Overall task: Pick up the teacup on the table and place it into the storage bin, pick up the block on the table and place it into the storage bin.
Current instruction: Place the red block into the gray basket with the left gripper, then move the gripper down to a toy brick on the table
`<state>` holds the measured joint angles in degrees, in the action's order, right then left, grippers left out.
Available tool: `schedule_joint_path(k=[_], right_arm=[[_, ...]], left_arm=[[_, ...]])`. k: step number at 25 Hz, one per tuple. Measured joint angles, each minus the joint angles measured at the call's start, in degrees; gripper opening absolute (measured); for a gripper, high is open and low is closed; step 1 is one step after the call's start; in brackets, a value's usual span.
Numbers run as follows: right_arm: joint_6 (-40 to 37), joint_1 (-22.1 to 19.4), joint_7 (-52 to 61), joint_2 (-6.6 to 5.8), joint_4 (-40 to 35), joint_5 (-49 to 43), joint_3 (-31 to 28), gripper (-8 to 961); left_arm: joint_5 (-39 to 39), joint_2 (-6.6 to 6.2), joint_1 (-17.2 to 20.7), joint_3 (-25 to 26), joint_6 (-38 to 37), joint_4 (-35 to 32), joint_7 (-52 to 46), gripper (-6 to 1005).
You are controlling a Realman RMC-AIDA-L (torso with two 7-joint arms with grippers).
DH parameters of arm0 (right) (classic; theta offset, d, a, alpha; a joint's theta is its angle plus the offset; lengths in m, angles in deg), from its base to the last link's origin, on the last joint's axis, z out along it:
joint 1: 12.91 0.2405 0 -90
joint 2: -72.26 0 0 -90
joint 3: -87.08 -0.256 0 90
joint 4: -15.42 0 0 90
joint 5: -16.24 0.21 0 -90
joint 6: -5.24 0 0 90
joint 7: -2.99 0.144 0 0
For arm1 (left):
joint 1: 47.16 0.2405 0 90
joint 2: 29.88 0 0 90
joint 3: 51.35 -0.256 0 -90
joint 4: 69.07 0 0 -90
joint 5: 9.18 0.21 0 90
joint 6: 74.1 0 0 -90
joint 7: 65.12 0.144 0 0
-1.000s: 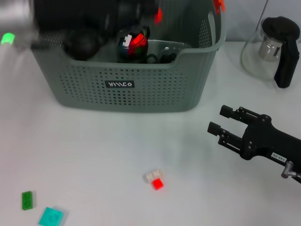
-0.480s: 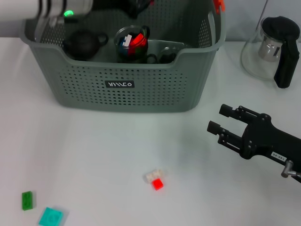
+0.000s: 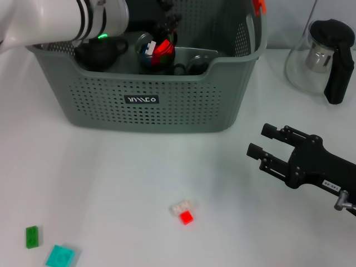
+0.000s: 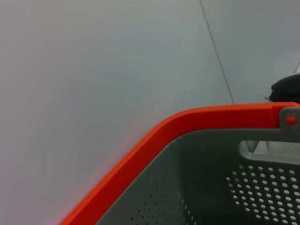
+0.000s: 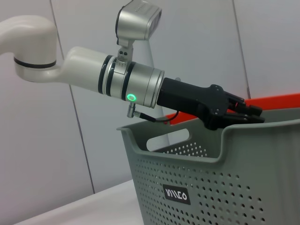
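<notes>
The grey-green storage bin (image 3: 111, 111) stands at the back of the table, and its orange handle (image 4: 211, 117) fills the left wrist view. Inside it stands a dark teacup (image 3: 157, 53) holding red and white pieces. A small white and red block (image 3: 183, 212) lies on the table in front of the bin. My left gripper (image 3: 167, 19) hangs over the bin's inside and reaches just above the bin's rim (image 5: 197, 154) as the left gripper (image 5: 253, 115) in the right wrist view. My right gripper (image 3: 260, 140) stands open and empty to the right of the block.
A glass pitcher (image 3: 320, 55) with a black handle stands at the back right. A green block (image 3: 32, 236) and a teal block (image 3: 60, 256) lie at the front left. A black round pot (image 3: 97, 50) and glassware (image 3: 192, 61) are in the bin.
My left arm has swung across the bin's back left corner and its white forearm now lies over that corner. The right arm and the blocks have stayed put.
</notes>
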<state>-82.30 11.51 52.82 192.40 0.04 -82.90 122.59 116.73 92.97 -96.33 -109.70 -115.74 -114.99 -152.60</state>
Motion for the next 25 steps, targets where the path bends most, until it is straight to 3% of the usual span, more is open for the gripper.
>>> schedule_joint_path(k=[5,7,10,13,16,19,25], right_arm=[[0.0,-0.1,0.0,0.00,0.0,0.0,0.0,638],[0.0,-0.1,0.0,0.00,0.0,0.0,0.0,638],[0.0,-0.3,0.0,0.00,0.0,0.0,0.0,638],[0.1,-0.4,0.0,-0.06,0.0,0.0,0.0,638],[0.2,-0.4,0.0,-0.09,0.0,0.0,-0.3,639],[0.3,-0.2,0.0,-0.04,0.0,0.0,-0.4,639],[0.4,0.0,0.0,-0.01,0.0,0.0,-0.6,639]], left_arm=[[-0.3,1.25,1.2,0.4,-0.3,-3.5,-1.6,192],[-0.8,1.50,2.7,-0.1,-1.5,-6.0,-2.9,410],[-5.6,1.61,7.3,-0.7,-6.8,-11.6,-4.0,515],[-18.8,0.71,14.3,0.8,-19.3,-14.8,-0.4,620],[-25.2,0.46,19.0,6.1,-32.0,-12.0,8.1,622],[-24.7,0.43,21.7,11.5,-41.8,-5.5,18.4,624],[-15.6,-0.55,24.7,17.5,-48.4,7.4,31.2,627]])
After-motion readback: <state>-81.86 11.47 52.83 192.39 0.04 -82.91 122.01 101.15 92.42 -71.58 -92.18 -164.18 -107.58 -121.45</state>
